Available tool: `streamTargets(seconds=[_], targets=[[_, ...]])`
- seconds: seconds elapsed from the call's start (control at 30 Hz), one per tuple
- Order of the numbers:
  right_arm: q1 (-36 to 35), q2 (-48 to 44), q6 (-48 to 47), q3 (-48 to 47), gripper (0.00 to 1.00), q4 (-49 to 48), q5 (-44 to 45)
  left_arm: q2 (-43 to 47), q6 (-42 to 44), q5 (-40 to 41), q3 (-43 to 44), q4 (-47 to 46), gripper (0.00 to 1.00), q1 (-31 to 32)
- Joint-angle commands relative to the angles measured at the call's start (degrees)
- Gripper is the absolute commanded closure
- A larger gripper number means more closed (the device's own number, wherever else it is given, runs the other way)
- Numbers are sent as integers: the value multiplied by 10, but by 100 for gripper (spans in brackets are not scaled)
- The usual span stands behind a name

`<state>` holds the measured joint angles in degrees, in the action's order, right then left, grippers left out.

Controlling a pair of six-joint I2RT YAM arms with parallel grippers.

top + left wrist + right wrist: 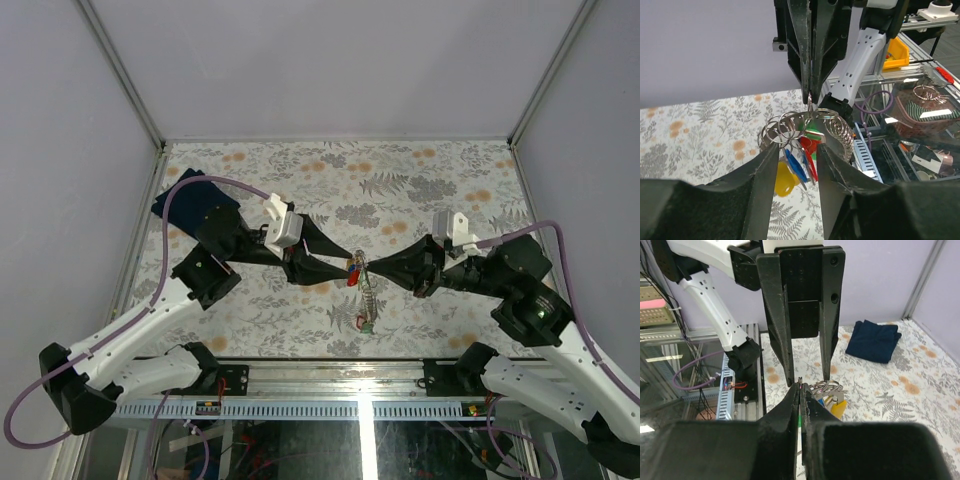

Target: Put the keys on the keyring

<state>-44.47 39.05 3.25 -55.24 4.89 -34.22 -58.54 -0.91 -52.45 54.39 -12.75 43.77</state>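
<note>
Both grippers meet above the middle of the table. My right gripper [368,268] [801,386] is shut on the thin silvery keyring [810,104], holding it up by its edge. A bunch of keys [353,272] hangs from smaller rings beside that grip, with a red tag [807,150], a blue tag [796,167], a yellow tag [782,181] and a green tag [813,134]. My left gripper [345,268] [797,146] stands open, one finger on each side of the hanging tags. A row of small metal rings hangs along the keyring beside the bunch.
A dark blue folded cloth [190,200] [874,340] lies at the back left corner of the flowered table [440,190]. An aluminium rail [360,375] runs along the near edge. Grey walls enclose the back and both sides.
</note>
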Motion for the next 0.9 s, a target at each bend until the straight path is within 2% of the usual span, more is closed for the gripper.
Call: streamTargets(seconds=[0.0,0.17,0.33,0.7,0.87], targets=[[2,-12,24,-11,100,-91,-28,6,-16,-28,6,-60,64,-1],[2,-6,37,-13,100,-101,-36,5,-25,-22,9,-64,58,-2],[2,5,41,-17,100,-101,-25,9,-46,-21,8,-89,57,3],[2,19,45,-19,100,-104,-20,8,-48,-3,7,-96,65,16],[2,20,50,-18,100,-111,-38,2,-44,8,7,-96,73,18]])
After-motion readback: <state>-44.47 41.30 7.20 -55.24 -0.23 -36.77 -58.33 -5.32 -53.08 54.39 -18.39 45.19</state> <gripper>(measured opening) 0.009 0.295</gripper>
